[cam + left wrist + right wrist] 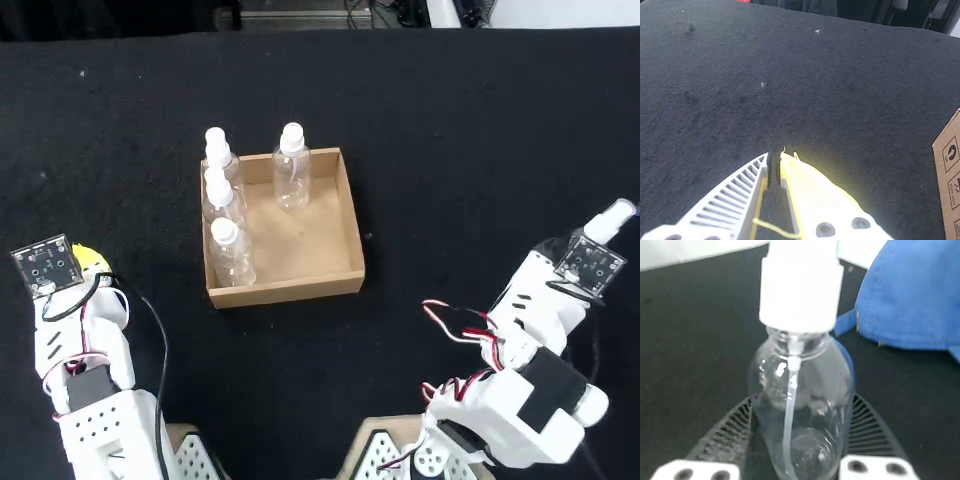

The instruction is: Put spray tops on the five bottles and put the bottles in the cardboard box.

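Observation:
The cardboard box (345, 215) sits open at the table's middle. Several clear bottles with white spray tops stand in it: three along its left wall (232, 255) and one at the far side (291, 172). My right gripper (800, 442), at the table's right edge (612, 230), is shut on another clear bottle (802, 400). That bottle wears a white spray top (801, 287), whose tube hangs down inside. My left gripper (775, 157) is shut and empty, low over the black cloth left of the box (92, 264).
A black cloth (450, 120) covers the table. A corner of the box (949, 165) shows in the left wrist view. A blue fabric item (912, 295) lies beyond the held bottle. Red and white cables (455, 320) loop beside the right arm.

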Available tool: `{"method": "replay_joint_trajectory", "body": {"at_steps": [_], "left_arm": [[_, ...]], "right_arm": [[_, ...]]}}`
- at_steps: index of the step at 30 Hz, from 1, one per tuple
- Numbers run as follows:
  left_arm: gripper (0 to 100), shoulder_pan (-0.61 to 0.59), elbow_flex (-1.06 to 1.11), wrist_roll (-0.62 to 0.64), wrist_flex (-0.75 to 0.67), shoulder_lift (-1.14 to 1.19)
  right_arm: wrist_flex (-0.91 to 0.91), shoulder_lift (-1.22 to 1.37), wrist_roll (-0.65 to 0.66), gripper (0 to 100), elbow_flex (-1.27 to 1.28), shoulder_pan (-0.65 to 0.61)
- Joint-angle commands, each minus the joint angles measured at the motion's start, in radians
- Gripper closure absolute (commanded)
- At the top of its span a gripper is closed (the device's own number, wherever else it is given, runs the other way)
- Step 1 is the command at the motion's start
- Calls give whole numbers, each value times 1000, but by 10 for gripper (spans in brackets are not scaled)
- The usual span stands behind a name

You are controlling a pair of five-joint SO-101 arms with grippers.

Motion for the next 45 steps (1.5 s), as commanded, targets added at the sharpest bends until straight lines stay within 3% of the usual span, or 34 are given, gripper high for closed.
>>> {"method": "replay_joint_trajectory", "body": {"at_steps": [1, 5, 15, 29, 45], "left_arm": [[970, 12, 22, 6, 2, -9], [970, 12, 22, 6, 2, -9], [970, 12, 22, 6, 2, -9], [970, 12, 22, 6, 2, -9], [970, 12, 22, 6, 6, -9]], "right_arm": [[121, -71, 8, 809, -64, 14], [187, -81, 6, 717, -90, 14], [186, -82, 8, 600, -110, -12], [195, -272, 9, 599, -68, -28], [272, -142, 6, 600, -139, 5]]}}
